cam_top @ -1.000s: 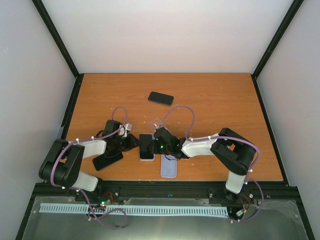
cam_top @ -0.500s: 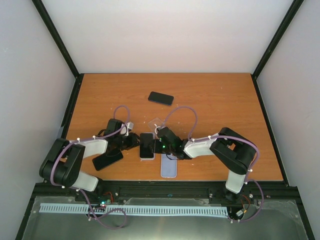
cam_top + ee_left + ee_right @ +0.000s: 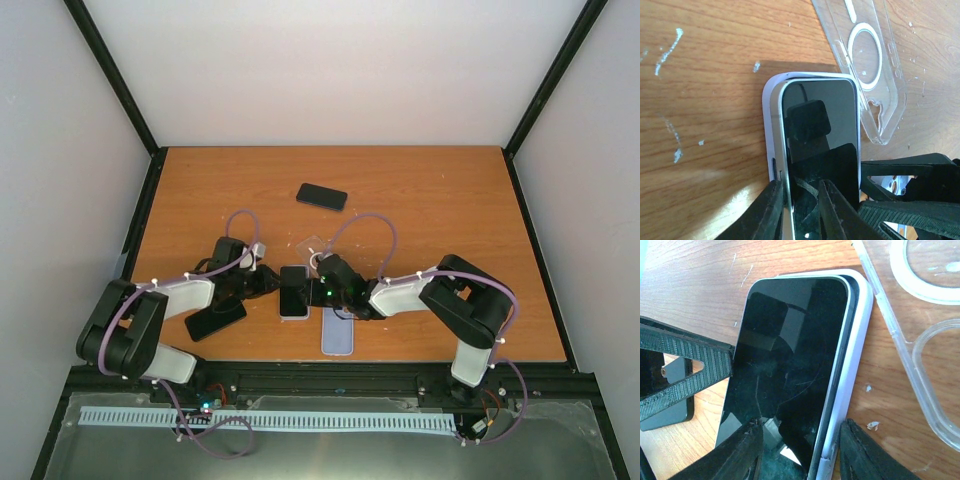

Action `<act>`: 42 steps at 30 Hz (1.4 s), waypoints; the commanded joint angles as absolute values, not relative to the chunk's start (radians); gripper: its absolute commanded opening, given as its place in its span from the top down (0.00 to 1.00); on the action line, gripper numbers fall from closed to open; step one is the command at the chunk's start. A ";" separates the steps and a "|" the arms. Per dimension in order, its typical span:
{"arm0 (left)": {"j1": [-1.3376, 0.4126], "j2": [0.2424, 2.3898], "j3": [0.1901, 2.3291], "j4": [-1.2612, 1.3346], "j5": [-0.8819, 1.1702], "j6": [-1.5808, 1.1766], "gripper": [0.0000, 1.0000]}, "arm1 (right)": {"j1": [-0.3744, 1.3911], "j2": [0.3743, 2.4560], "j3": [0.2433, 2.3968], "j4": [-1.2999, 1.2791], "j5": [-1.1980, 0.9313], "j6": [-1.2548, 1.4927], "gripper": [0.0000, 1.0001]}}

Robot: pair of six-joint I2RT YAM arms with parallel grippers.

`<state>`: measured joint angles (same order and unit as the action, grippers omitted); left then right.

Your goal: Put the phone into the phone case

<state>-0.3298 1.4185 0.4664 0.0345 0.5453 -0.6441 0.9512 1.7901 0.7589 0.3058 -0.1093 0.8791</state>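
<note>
The phone (image 3: 293, 290), dark screen up, lies in a white phone case (image 3: 771, 135) at the table's middle front. Its long edges stand proud of the case walls, and a dark gap shows along the right side (image 3: 852, 325). My left gripper (image 3: 268, 285) comes in from the left, jaws narrow. One finger (image 3: 771, 210) presses the case's outer wall, the other rests on the glass. My right gripper (image 3: 318, 290) straddles the opposite edge (image 3: 802, 455). One of its fingertips (image 3: 740, 455) is over the screen, the other just outside the case wall.
A clear case (image 3: 312, 245) lies right behind the phone, close to both grippers (image 3: 872, 75). A black phone (image 3: 321, 196) lies further back. Another dark phone (image 3: 214, 320) sits under the left arm. A pale blue case (image 3: 338, 333) lies under the right arm near the front edge.
The phone and both grippers have hardly shifted. The left jaws widened slightly on the phone's edge. The right arm has barely moved.
</note>
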 commanded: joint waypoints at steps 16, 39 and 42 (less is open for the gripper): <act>-0.348 1.442 0.460 0.075 0.592 -0.676 0.81 | 0.919 1.785 0.734 0.509 -0.243 0.944 0.56; -0.348 1.301 0.370 0.072 0.569 -0.735 0.66 | 0.917 1.802 0.738 0.759 -0.390 1.145 0.50; -0.348 1.308 0.363 0.088 0.573 -0.736 0.66 | 0.917 1.808 0.742 0.720 -0.385 1.144 0.50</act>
